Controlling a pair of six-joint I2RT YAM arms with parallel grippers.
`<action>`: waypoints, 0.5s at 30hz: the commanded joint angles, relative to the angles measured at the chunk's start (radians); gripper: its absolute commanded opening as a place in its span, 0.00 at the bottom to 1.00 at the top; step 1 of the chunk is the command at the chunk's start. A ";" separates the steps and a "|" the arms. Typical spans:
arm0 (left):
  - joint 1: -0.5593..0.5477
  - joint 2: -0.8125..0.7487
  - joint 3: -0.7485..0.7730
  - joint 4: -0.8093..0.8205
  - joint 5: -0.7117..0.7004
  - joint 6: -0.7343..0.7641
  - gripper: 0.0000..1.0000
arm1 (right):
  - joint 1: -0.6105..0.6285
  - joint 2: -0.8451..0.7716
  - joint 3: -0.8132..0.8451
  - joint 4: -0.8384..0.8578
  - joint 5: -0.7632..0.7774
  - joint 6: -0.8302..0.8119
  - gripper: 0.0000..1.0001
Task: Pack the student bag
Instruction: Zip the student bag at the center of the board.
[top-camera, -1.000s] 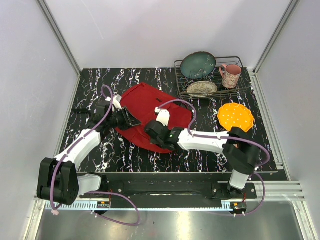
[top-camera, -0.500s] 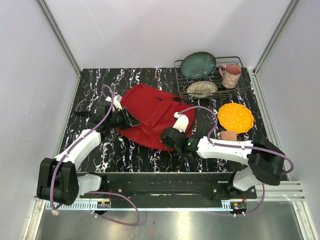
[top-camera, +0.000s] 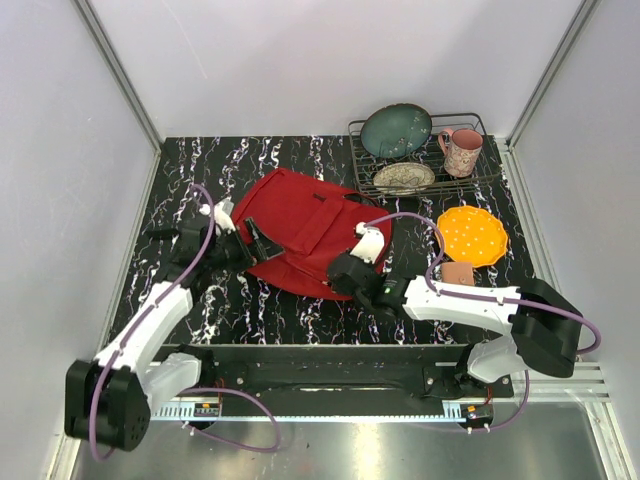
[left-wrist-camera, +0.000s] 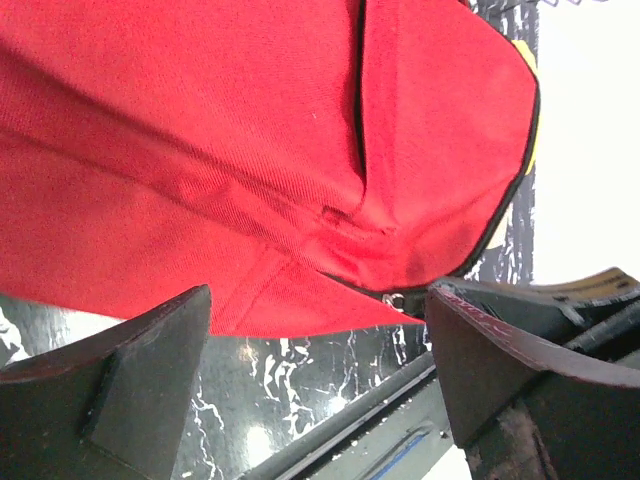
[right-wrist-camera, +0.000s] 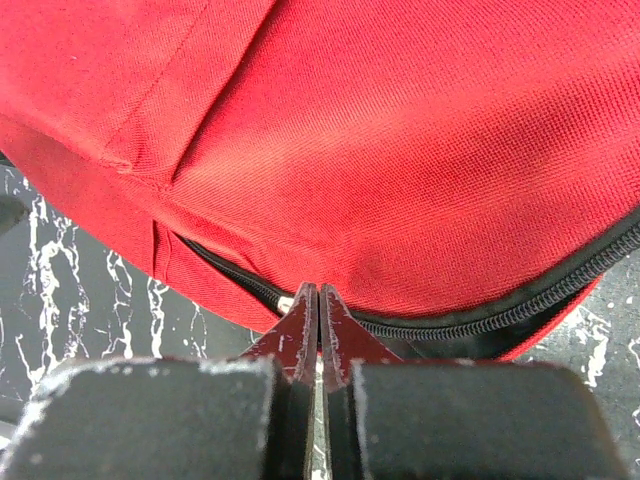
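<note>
The student bag (top-camera: 300, 225) is a red backpack lying flat on the black marble table, front pocket up. My left gripper (top-camera: 247, 248) stands open at the bag's left edge. In the left wrist view its wide-apart fingers frame the bag (left-wrist-camera: 250, 150), with bare table between them and a small metal zip ring (left-wrist-camera: 397, 298) near the right finger. My right gripper (top-camera: 342, 270) is at the bag's near right edge. Its tips (right-wrist-camera: 318, 300) are pinched shut right at the black zipper (right-wrist-camera: 480, 320), beside the metal slider, apparently on the zip pull.
A wire dish rack (top-camera: 470, 125) at the back right holds a teal bowl (top-camera: 396, 130), a patterned plate (top-camera: 404, 177) and a pink mug (top-camera: 461, 151). An orange plate (top-camera: 470, 235) and a small brown block (top-camera: 458, 273) lie right of the bag.
My left gripper has opened and drawn back from the bag's left edge. My right gripper slid rightward along the bag's near edge, staying shut. The bag shifted and its front pocket now shows.
</note>
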 joint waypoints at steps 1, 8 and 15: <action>-0.003 -0.162 -0.120 -0.002 -0.046 -0.159 0.92 | 0.007 -0.008 0.008 0.052 0.029 -0.021 0.00; -0.014 -0.296 -0.325 0.081 -0.031 -0.338 0.94 | 0.005 -0.010 0.017 0.058 0.020 -0.034 0.00; -0.017 -0.177 -0.380 0.326 -0.028 -0.415 0.94 | 0.007 -0.018 0.019 0.067 0.011 -0.038 0.00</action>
